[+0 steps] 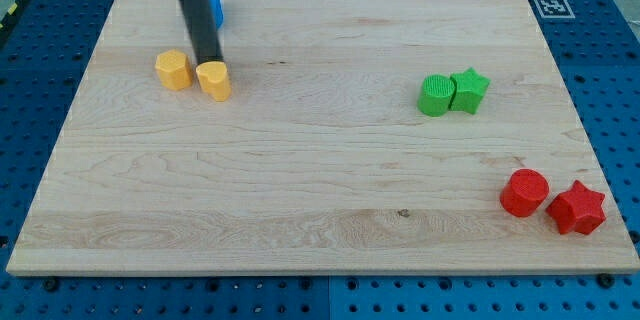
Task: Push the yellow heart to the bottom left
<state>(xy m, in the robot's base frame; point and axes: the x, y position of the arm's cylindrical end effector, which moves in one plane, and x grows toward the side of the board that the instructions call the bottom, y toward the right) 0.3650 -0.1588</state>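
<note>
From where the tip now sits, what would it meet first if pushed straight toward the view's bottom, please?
My tip sits at the top edge of the yellow heart, seemingly touching, so it meets that first. The other yellow block lies to the view's left, off that line.

Rod near-vertical, my tip [209, 61] down at board lvl, upper left.

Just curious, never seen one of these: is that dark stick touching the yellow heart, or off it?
Touching, apparently: my tip sits against the top edge of the yellow heart, with no visible gap.
</note>
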